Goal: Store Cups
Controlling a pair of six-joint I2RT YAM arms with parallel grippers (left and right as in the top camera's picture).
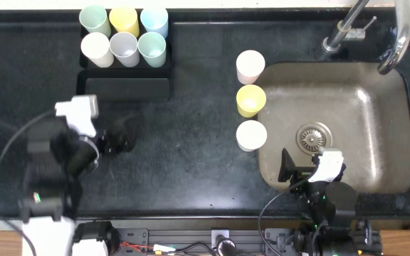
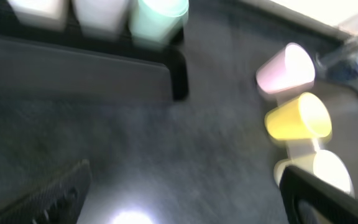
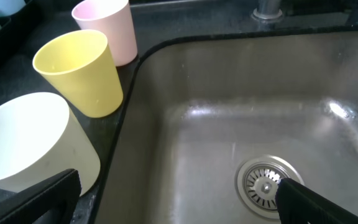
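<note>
On the counter (image 1: pixel 191 163), along the sink (image 1: pixel 376 107) rim, stand pink cup (image 1: pixel 250 65), yellow cup (image 1: pixel 250 99) and white cup (image 1: pixel 251 135). My right pincer (image 3: pixel 178 183) gapes empty over the basin beside them; my left pincer (image 2: pixel 184 174), equally wide and empty, hangs near the rack (image 1: pixel 127 87).

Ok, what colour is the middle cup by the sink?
The middle cup is yellow, clearest in the right wrist view.

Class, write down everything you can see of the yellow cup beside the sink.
The yellow cup is a plain, handleless tumbler, matte and plastic-looking, narrowing toward its base. It stands upright, mouth up and empty, on the dark countertop beside the sink, in the middle of a row between a pink cup and a white cup. Nothing grips it.
</note>
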